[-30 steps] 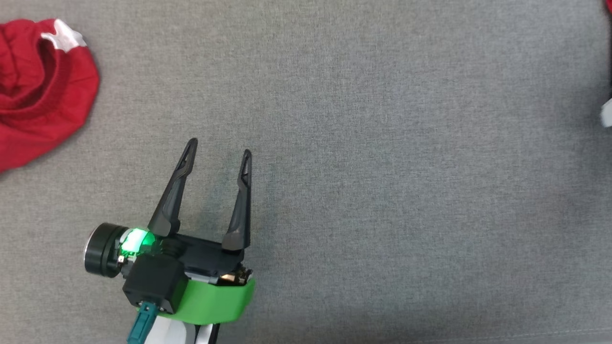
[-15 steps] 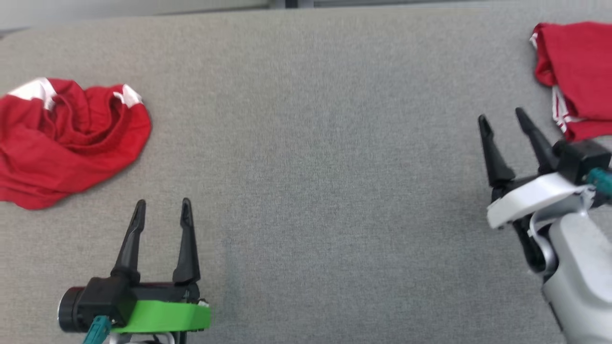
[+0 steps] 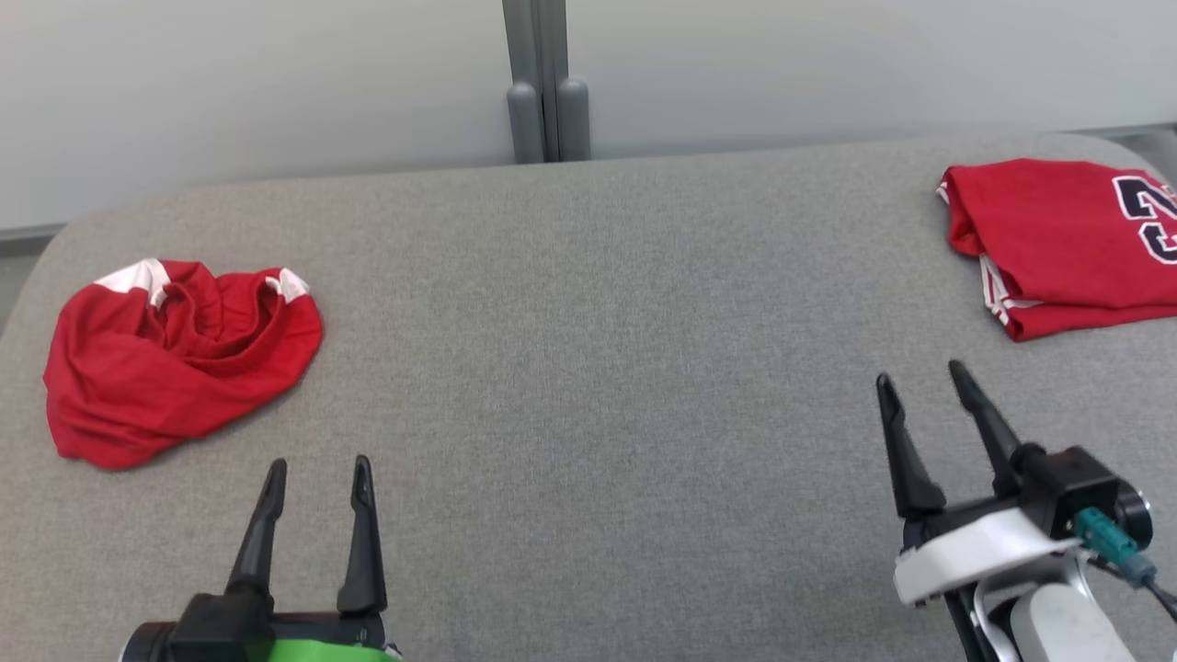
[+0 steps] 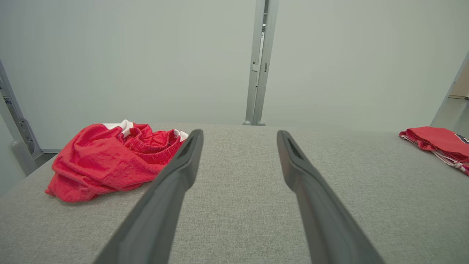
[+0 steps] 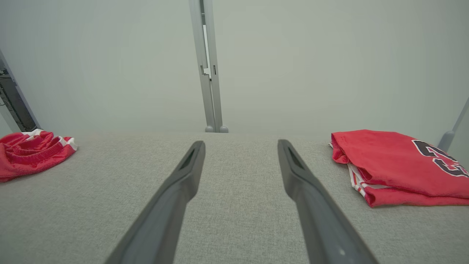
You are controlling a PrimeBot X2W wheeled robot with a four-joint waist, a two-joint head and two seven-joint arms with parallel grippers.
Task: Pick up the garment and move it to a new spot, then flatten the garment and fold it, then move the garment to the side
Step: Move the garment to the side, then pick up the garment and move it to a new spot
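Looked much higher than one second ago: caught then only the left jaws and an edge of red cloth over plain grey, takes in now the whole table (image 3: 598,386), the pale wall (image 3: 230,92) behind it and the grey post (image 3: 541,83) at the far edge. Judged as a lift of the head camera, not as a move of the cloth. Means for the task, probably, a look over the scene before the first step: nothing picked up yet, nothing flattened, nothing folded on the left side. Found at the far left of the table: the crumpled garment (image 3: 179,359), red with white trim, lying in a heap, apart from both pairs of jaws and nearer to the left one. Found at the far right: a folded red jersey (image 3: 1057,244) with a dark number, flat and tidy, seemingly finished and set aside. Held wide apart and empty: the left jaws, low at the left of the head view. Same for the right jaws, low at the right, near the jersey but not touching it. Counted: two red garments, one crumpled and one folded; two pairs of jaws; one table; one post. Likely next: a reach of the left arm toward the heap.
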